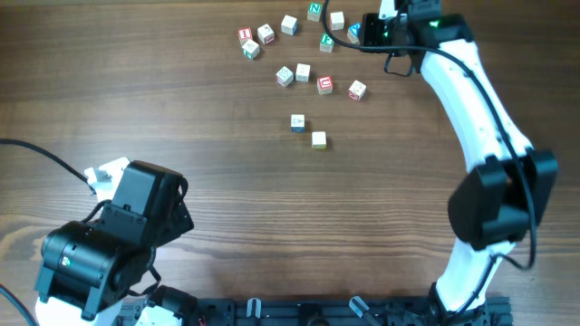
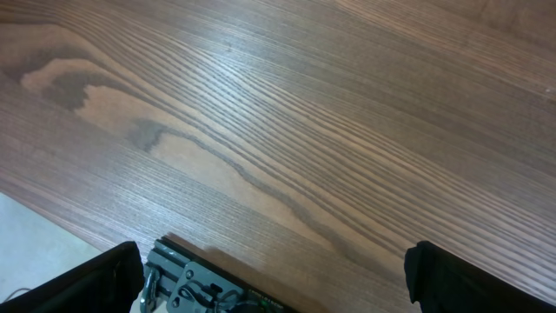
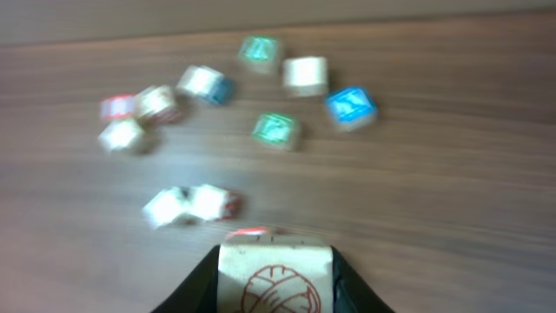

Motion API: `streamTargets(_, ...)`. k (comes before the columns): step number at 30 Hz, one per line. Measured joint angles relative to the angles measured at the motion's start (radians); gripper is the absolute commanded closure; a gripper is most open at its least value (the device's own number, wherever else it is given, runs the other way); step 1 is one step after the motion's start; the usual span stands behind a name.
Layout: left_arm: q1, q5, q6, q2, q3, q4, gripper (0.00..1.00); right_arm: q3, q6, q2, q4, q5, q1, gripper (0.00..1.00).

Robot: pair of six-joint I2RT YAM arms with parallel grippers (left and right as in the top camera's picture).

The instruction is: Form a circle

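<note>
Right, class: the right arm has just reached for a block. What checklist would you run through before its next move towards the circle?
1. Right gripper closed on the red-drawing cube: ok.
2. Left gripper open, nothing between its fingers: ok.
3. Held cube lifted off the table: cannot tell.
4. Ring formed: not ok; the loose cubes lie in an uneven cluster.
5. Two outlying cubes brought in: not ok; they sit apart from the cluster.
</note>
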Motion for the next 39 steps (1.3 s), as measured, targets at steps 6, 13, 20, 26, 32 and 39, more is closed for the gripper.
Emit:
streamTargets(6, 0.000, 0.000, 0.000, 0.000, 0.000, 0.000, 0.00, -0.014, -0.049, -0.011, -0.213, -0.125, 0.154, 0.78)
streamTargets(13, 0.000, 0.000, 0.000, 0.000, 0.000, -0.001, 0.00, -0.175, -0.075, -0.010, -0.118, -0.107, 0.412, 0.77)
streamTargets(20, 0.000, 0.000, 0.000, 0.000, 0.000, 0.000, 0.00, -0.422, -0.069, -0.007, 0.139, -0.051, 0.452, 0.77)
streamTargets(26, 0.000, 0.000, 0.000, 0.000, 0.000, 0.000, 0.00, -0.540, -0.069, -0.007, 0.315, 0.050, 0.452, 0.72)
streamTargets(32, 0.000, 0.000, 0.000, 0.000, 0.000, 0.000, 0.00, -0.554, -0.059, -0.001, 0.343, 0.126, 0.452, 0.71)
streamTargets(39, 0.000, 0.000, 0.000, 0.000, 0.000, 0.000, 0.00, -0.554, -0.002, 0.029, 0.348, 0.135, 0.452, 0.67)
